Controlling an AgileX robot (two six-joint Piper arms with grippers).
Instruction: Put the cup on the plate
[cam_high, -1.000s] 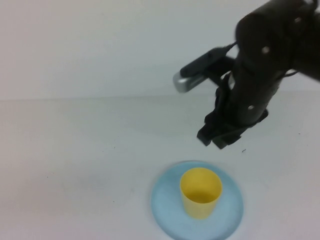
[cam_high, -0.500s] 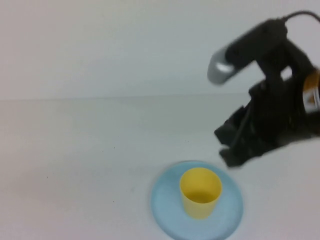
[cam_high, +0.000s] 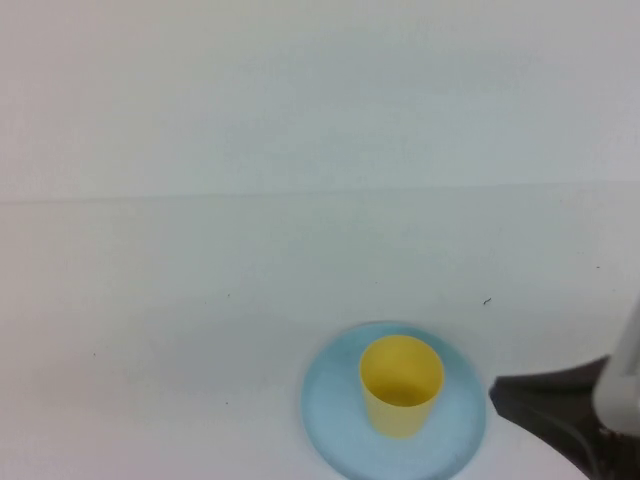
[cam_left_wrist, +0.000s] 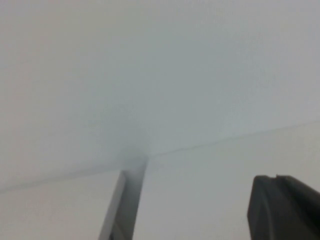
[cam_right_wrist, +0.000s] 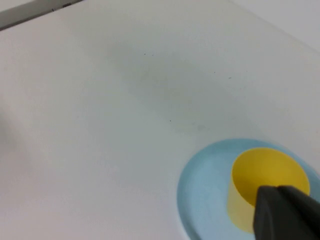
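Both sets of jaws are clenched and empty, operator, nothing is caught in either one. Your right gripper (cam_right_wrist: 287, 212) shows as a dark blunt tip in the right wrist view, hanging just in front of the cup and clear of it. In the high view the right arm (cam_high: 560, 415) is only a dark shape at the lower right edge, just beside the plate. Your left gripper (cam_left_wrist: 285, 202) is away from all of this: its wrist view gives you a dark fingertip against pale blank surface and a thin grey strip (cam_left_wrist: 122, 205), and neither the cup nor the plate is in that shot. It does not show in the high view at all.

Now look at the cup (cam_high: 401, 384). It is plain yellow, handleless, standing upright with its open mouth facing up, and its wall narrows slightly toward the base. You can see down into it and it looks empty. It sits on the plate (cam_high: 330, 415), roughly at the plate's centre, with blue showing all around it.

The plate is round, light blue, with a shallow raised rim, and clearly wider than the cup. It lies flat on the white table (cam_high: 160, 330), near the front edge of the high view. A few tiny dark specks dot the table behind it.
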